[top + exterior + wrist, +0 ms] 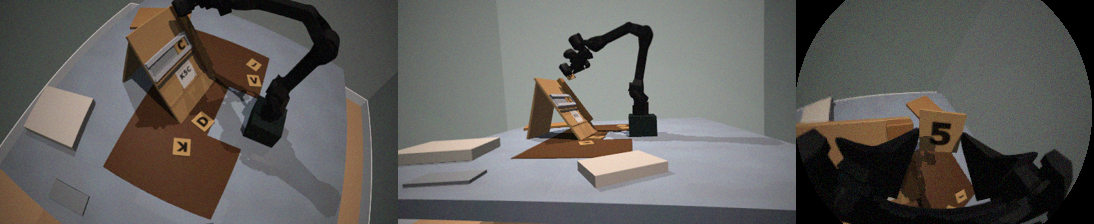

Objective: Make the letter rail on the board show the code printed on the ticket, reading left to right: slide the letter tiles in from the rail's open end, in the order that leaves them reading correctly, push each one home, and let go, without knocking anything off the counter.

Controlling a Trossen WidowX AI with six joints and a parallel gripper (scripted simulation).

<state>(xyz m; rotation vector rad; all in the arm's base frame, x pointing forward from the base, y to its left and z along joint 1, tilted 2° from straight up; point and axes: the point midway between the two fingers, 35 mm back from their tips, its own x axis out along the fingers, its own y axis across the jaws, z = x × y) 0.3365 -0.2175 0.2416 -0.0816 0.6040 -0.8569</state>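
gripping the wooden "5" tile (571, 77) (942, 132), the gripper (182, 8) (568, 74) (940, 133) hangs above the sloping board (147, 35) (545, 85), toward the desk's (306, 139) (711, 174) upper edge in the top view. the rail (165, 50) (562, 95) lies below; its open end seems to be the one nearer the desk's left edge, opposite "c" (181, 45) (568, 99). the arm (314, 31) (643, 52) arches high, wrist bent down.

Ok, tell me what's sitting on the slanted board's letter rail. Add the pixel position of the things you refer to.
One tile, C (181, 45) (568, 99), sits at the right end of the rail (150, 66) (552, 96). Whatever surface lies behind that tile is covered.
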